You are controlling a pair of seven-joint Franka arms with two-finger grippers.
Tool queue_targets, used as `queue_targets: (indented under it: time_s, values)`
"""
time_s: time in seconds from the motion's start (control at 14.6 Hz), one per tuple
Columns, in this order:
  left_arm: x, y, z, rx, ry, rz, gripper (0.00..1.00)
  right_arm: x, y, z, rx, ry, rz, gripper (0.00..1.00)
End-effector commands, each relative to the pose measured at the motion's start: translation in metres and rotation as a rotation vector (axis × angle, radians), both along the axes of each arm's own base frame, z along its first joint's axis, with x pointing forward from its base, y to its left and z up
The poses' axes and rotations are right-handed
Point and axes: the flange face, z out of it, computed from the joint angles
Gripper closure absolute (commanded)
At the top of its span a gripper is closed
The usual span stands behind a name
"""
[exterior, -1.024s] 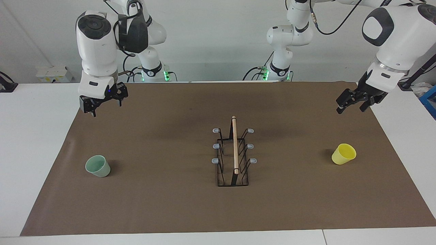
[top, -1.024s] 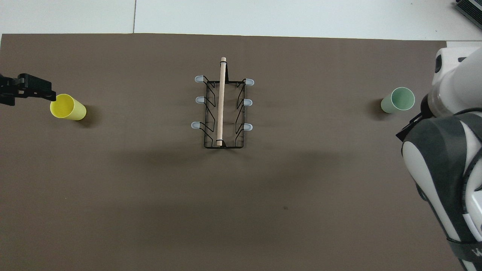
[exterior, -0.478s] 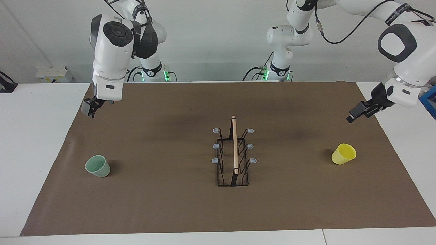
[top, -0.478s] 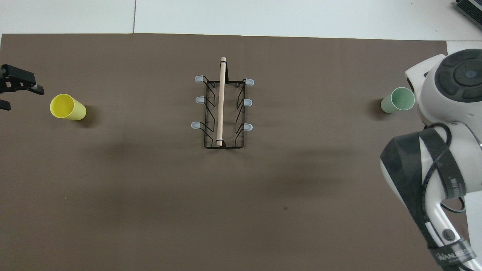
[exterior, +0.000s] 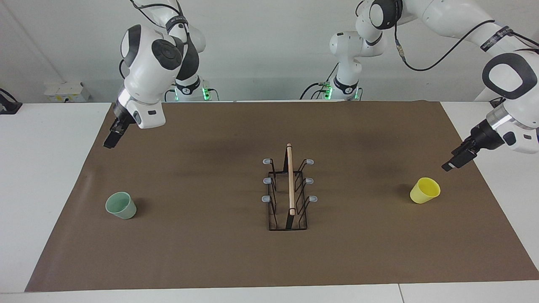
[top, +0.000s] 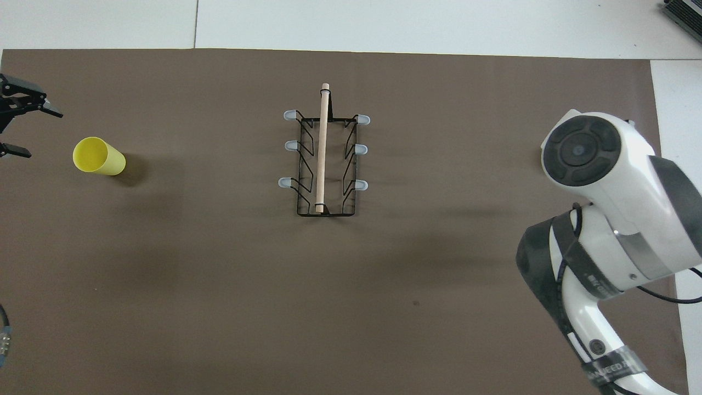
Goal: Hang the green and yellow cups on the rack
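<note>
The pale green cup (exterior: 121,205) stands mouth up on the brown mat toward the right arm's end; in the overhead view the right arm hides it. The yellow cup (exterior: 425,190) (top: 98,156) stands toward the left arm's end. The rack (exterior: 289,189) (top: 323,159) stands mid-mat with bare prongs. My left gripper (exterior: 452,162) (top: 44,135) is open and empty, in the air beside the yellow cup, over the mat's edge. My right gripper (exterior: 110,141) hangs in the air over the mat's edge at the right arm's end, well above the green cup.
The brown mat (exterior: 210,252) covers most of the white table (exterior: 42,168). A small white box (exterior: 67,90) sits on the table near the right arm's base. A blue object (exterior: 531,122) shows at the left arm's end.
Both wrists have turned. The left gripper has come down closer to the yellow cup. The right arm has swung over the green cup in the overhead view. The cups and rack have not moved.
</note>
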Motion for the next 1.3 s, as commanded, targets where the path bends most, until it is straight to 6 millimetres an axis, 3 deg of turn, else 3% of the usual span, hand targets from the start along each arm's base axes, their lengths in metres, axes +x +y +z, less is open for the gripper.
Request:
queue_targets:
  time_s: [0.0, 0.27, 0.41, 0.55, 0.68, 0.82, 1.02, 1.23]
  values:
    - [0.018, 0.031, -0.022, -0.039, 0.034, 0.143, 0.0, 0.008, 0.009, -0.023, -0.061, 0.02, 0.096, 0.0]
    - [0.019, 0.079, -0.074, -0.102, 0.086, 0.274, 0.0, 0.011, 0.019, -0.062, -0.105, 0.019, 0.25, 0.0]
    - [0.021, 0.082, -0.086, -0.121, 0.104, 0.347, 0.0, 0.017, 0.019, -0.079, -0.104, 0.027, 0.284, 0.0]
    - [0.019, 0.109, -0.12, -0.193, 0.156, 0.512, 0.0, 0.023, 0.018, -0.093, -0.123, 0.032, 0.321, 0.0]
    - [0.017, 0.118, -0.145, -0.242, 0.162, 0.618, 0.0, 0.028, 0.019, -0.111, -0.119, 0.035, 0.374, 0.0]
    - [0.012, 0.12, -0.155, -0.317, 0.198, 0.709, 0.0, 0.028, 0.006, -0.127, -0.12, 0.039, 0.411, 0.0]
    - [-0.017, 0.119, -0.183, -0.437, 0.246, 0.834, 0.0, 0.027, 0.001, -0.149, -0.134, 0.045, 0.42, 0.0]
    - [-0.037, 0.103, -0.202, -0.49, 0.297, 0.881, 0.0, 0.028, 0.002, -0.185, -0.166, 0.055, 0.423, 0.0]
